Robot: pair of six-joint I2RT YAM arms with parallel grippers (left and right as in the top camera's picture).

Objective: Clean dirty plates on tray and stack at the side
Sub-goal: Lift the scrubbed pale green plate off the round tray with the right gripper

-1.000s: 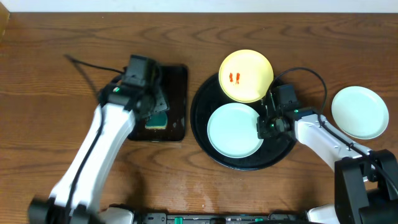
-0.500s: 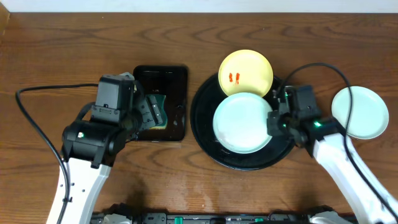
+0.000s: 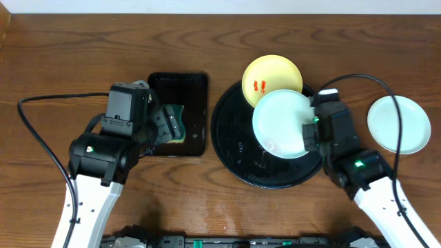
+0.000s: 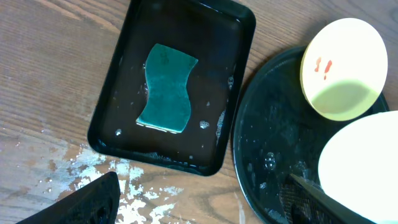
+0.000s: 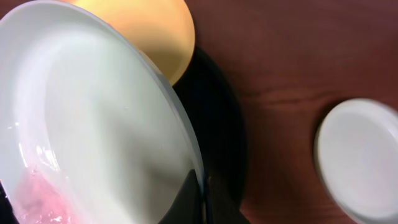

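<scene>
**Mint plate coming up off the tray**

The mint plate (image 3: 282,124) is shifting: since half a second ago it has been sliding from the middle of the tray (image 3: 231,148) toward the tray's far right part, and it is now overlapping the edge of the yellow plate (image 3: 273,83). The right gripper (image 5: 202,196) is pinching the plate's rim between its fingers, holding it tilted above the tray rather than flat in it. In the right wrist view a pinkish watery film is pooling at the plate's low side, so the tilt is probably letting the wash water run back into the tray and not onto the table.

The yellow plate is sitting on the tray's far rim, two red smears showing, so it is waiting to be cleaned. A third plate (image 3: 398,124) is lying on the wood well off the tray's right side, marking where the stack is being built.

Left of the tray, the left gripper (image 4: 202,186) is hovering with its fingers spread wide and holding nothing. It is hanging above the rectangular tray (image 4: 205,37), where the teal sponge (image 4: 166,88) is lying flat in a little water, ready for the next wipe.

My read: the lifted plate is heading for the side stack.
</scene>
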